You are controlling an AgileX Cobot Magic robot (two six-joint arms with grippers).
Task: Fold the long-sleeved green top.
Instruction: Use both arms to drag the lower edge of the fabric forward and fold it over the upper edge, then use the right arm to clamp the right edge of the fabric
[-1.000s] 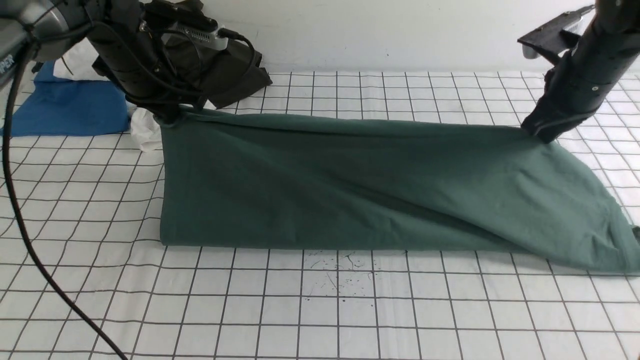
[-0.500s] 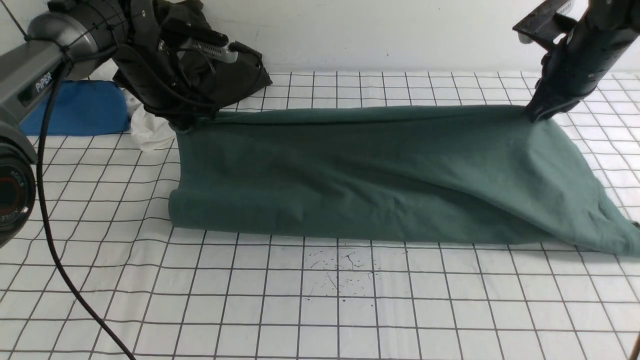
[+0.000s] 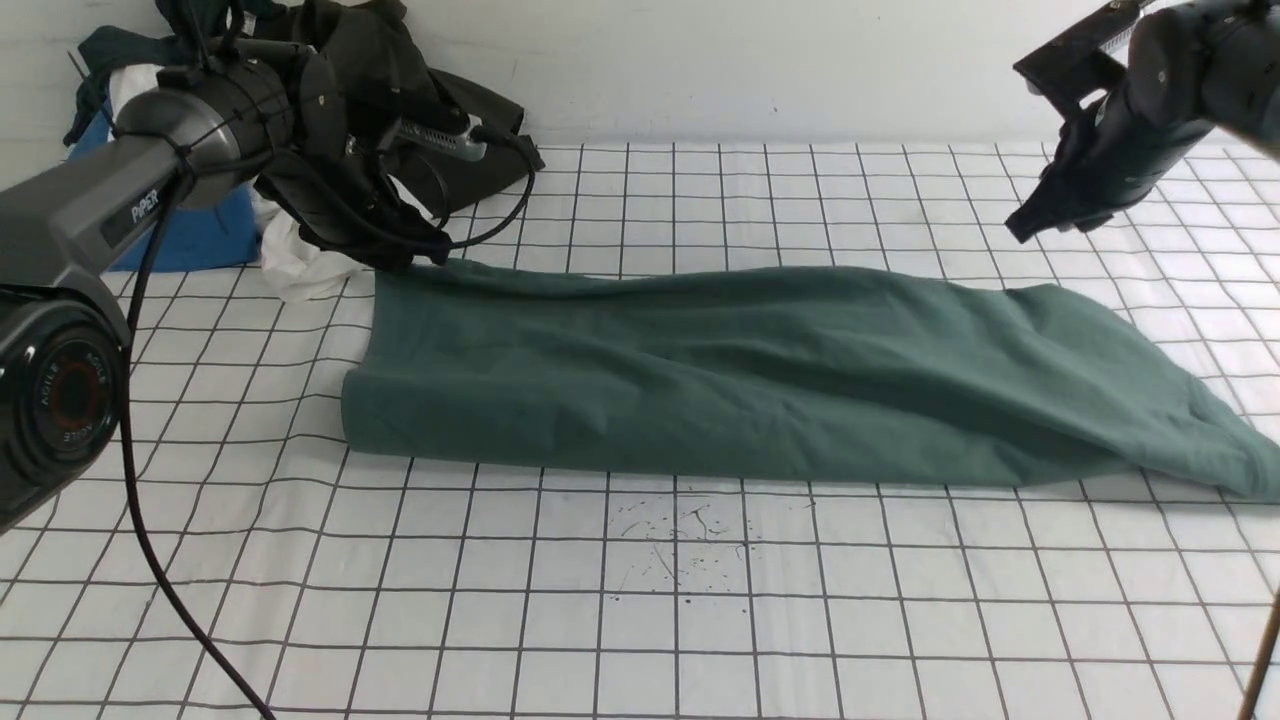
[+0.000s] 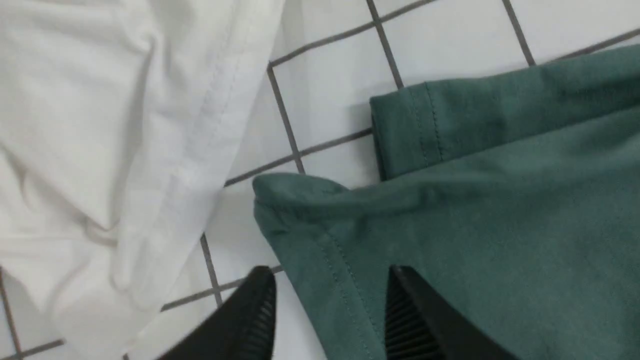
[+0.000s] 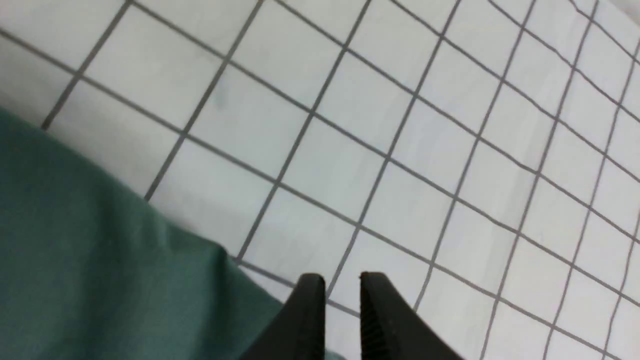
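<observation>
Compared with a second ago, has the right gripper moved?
Yes. The right gripper has left the green top, moving level and away from the robot against the table grid.

green long-sleeved top point(image 3: 760, 370): muted sea-green jersey, folded lengthwise into long wrinkled band, lying flat mid-scene, left to right; rounded fold along near edge, stitched hem at far-left corner, right end wider.

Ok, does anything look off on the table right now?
Yes. The top lies folded unevenly: its left end is a neat edge, its right end fans out, rumpled. At the far left corner the layers do not line up; a lower hem sticks out. Dark specks mark the cloth in front of it.
</observation>
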